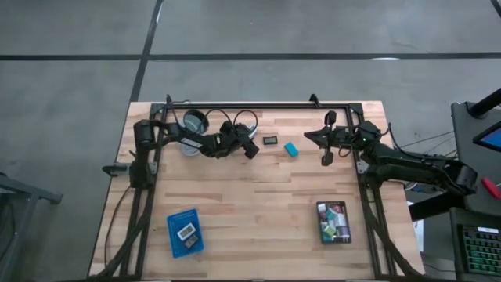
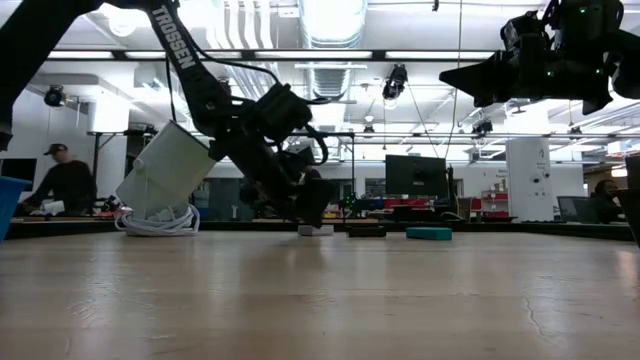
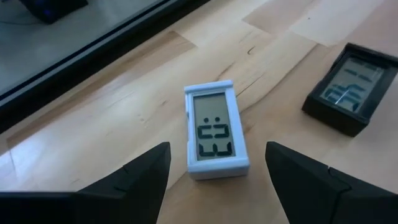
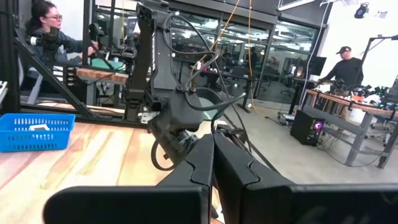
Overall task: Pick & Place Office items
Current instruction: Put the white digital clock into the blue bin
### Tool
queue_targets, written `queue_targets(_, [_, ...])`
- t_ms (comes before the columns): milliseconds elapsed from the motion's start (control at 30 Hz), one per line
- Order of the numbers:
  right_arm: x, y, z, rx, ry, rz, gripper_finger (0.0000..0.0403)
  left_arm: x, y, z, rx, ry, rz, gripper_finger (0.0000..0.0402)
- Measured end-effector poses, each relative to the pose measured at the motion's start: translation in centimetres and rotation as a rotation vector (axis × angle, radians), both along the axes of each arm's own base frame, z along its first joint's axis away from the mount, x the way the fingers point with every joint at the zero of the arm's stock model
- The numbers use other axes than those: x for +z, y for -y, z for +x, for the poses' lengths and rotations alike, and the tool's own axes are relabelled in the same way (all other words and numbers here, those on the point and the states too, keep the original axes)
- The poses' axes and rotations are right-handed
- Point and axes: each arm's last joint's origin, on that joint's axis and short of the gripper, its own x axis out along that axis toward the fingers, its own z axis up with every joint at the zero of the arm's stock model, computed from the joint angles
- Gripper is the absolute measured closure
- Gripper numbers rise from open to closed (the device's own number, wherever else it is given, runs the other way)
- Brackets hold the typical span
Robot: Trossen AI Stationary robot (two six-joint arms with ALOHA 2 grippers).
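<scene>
Two dark fingers of the left gripper fill the near edge of the left wrist view, spread wide apart w/ nothing between the tips. Just ahead of the gap lies a white display unit, flat on the wood, its LCD face up; fingers sit either side of its near end, not touching it. A black display unit lies near it, off to one side.

From above, left arm reaches from its base at the table's left edge toward the back-centre, gripper angled down, close to the table. The black unit is just right of it, and a teal block a bit farther right.

Right gripper hovers high over the back-right area, well apart from the items; its fingers are pressed together, holding nothing.

Front-left: blue tray w/ a white display piece in it. Front-right: black tray holding several small coloured pieces. White device with a coiled cable stands at the back-left.
</scene>
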Motion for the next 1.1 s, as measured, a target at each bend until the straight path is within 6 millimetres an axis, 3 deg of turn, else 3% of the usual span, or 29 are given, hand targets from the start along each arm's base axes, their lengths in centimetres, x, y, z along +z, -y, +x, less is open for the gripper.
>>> queue_targets(800, [0.0,0.0,0.0,0.0,0.0,0.0,0.0394,-0.3,-1.0,-0.5,-0.033,-0.01,-0.068,0.0139])
queue_targets(1100, [0.0,0.0,0.0,0.0,0.0,0.0,0.0394,-0.3,-1.0,-0.5,-0.034,-0.007,-0.071,0.0197])
